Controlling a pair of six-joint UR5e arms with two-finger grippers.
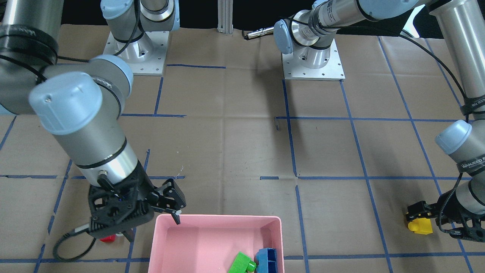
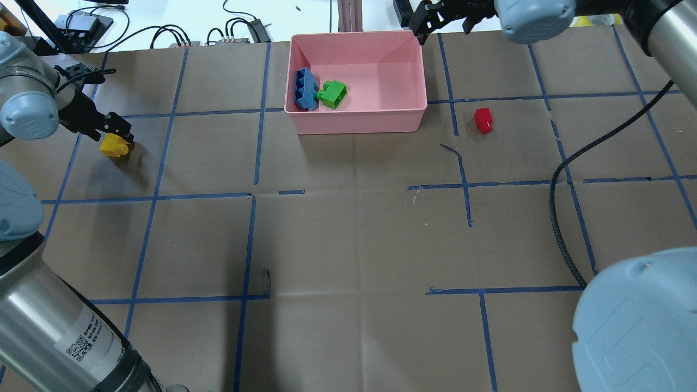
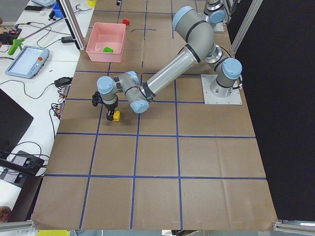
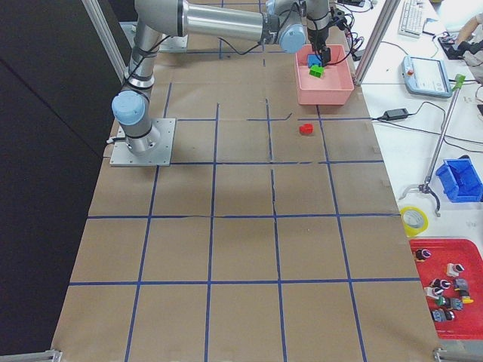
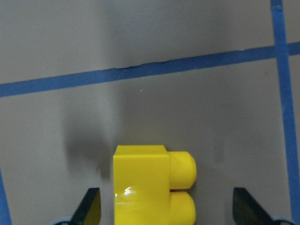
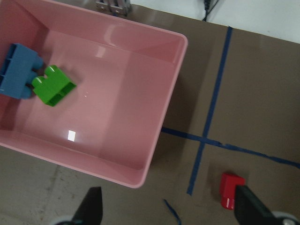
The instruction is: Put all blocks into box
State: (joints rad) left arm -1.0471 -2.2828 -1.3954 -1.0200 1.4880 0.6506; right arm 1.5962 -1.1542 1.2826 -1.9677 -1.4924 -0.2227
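Brown kraft paper [image 2: 348, 234] covers the whole table. It is creased down the middle and ruled into squares with blue tape [image 2: 207, 112]. Each arm stands on a bolted silver base plate [image 1: 312, 71], with darkness behind. White benches [image 4: 411, 151] run along the far edge, littered with cables, a teach pendant [image 3: 27, 61], a blue bin [image 4: 462, 179] and a red tray [image 4: 468, 260] of small parts.

The pink box [image 2: 359, 122] sits at that far edge. The blue brick [image 2: 305, 90] and green brick [image 2: 332, 94] lie touching each other at the end of it nearer the robot's left. The red brick [image 2: 482, 120] lies on the paper just beside the box's other end. The right gripper [image 6: 169, 212] hangs above that corner of the box with its fingers spread wide and nothing in them.

Well off to the left, the yellow brick [image 2: 115, 146] lies on its side on the paper. The left gripper [image 5: 168, 208] is down around it with its fingers apart, one just beside the brick and the other clear of it.

There is little to read. A black strap [image 1: 471, 163] on the left arm carries white letters that look like "WANJEED". A QR label [image 2: 81, 340] is stuck to the same arm, and its print is too small to make out.
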